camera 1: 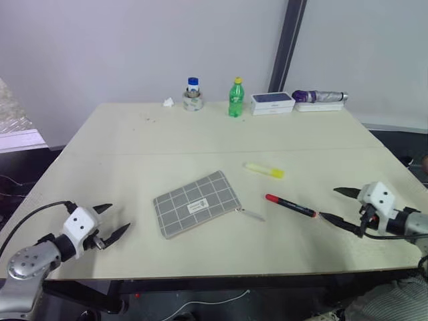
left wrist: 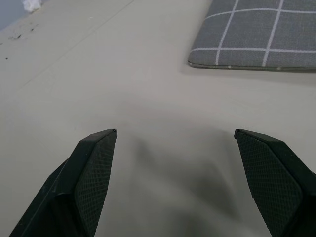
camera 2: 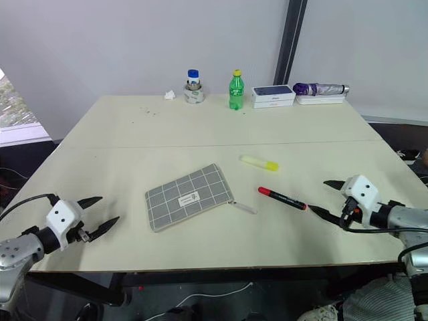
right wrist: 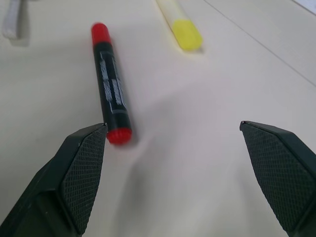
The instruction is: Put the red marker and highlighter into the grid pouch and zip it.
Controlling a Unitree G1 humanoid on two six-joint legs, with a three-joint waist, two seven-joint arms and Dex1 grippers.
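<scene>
Both jaws wide, empty

Left gripper (camera 1: pixel 115 221) jaws wide, holding nothing, hovering near the grid pouch (camera 1: pixel 197 203). Right gripper (camera 1: pixel 338 204) jaws wide, empty, one tip just beside the red marker (camera 1: pixel 290 206). Pouch flat mid-counter (camera 1: pixel 134 147), marker beside its zipper pull (camera 1: pixel 249 214). Highlighter (camera 1: pixel 263 170) lies just beyond the marker.

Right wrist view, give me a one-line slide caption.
Open right claw poised near the red marker, highlighter lying just beyond on the table.
</scene>
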